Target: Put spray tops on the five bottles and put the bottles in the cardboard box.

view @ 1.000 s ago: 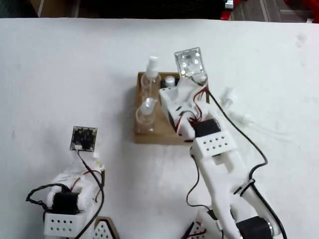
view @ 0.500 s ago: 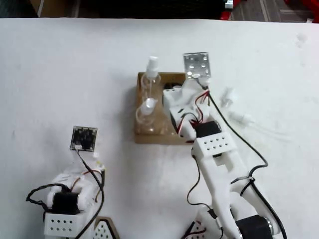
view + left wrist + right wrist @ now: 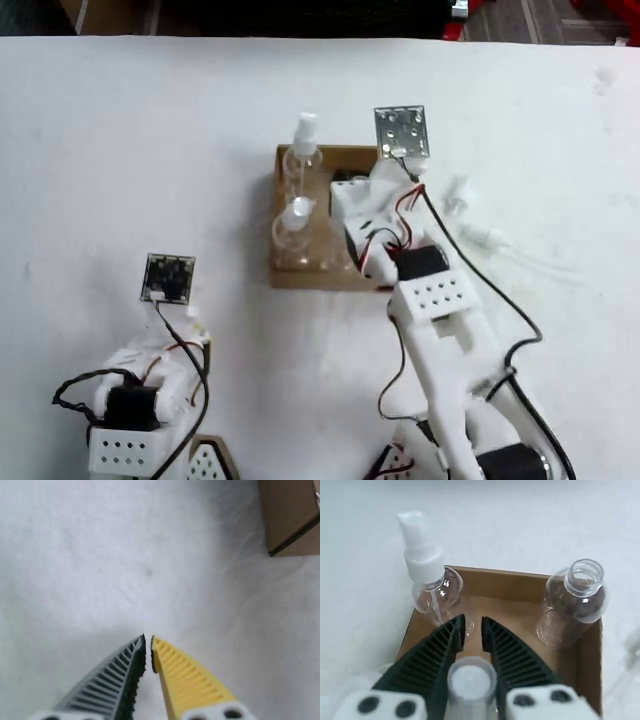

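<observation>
Downward, right claw [image 3: 472, 624] grips a bottle [image 3: 471, 677] over cardboard box [image 3: 590, 655].

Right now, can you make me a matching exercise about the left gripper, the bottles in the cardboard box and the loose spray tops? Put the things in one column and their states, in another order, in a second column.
Things:
1. left gripper
2. capped bottle
3. open bottle
4. loose spray tops

States:
A. in the cardboard box, neck bare
B. on the table, outside the box
C. shut, holding nothing
D. in the box, white spray top on

Pairs: 1-C, 2-D, 3-A, 4-B.
</observation>
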Available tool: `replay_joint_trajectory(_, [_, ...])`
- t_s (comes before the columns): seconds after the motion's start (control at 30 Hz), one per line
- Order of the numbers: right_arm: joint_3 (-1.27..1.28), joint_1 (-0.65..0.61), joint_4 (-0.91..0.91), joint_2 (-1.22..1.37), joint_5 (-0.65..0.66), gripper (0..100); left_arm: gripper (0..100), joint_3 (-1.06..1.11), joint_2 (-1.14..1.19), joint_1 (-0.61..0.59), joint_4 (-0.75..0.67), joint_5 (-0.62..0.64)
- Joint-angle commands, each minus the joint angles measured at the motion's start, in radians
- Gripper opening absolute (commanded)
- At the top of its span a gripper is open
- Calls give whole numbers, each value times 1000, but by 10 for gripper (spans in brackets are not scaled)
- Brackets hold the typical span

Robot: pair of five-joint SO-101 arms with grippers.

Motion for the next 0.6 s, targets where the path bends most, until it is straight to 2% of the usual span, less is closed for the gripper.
replay_joint_trajectory(0.0, [35, -35, 7, -94, -9, 130, 24, -2, -1, 10, -3, -11])
replay_joint_trajectory(0.57, [75, -51, -30, -222, -9, 151, 24, -2, -1, 10, -3, -11])
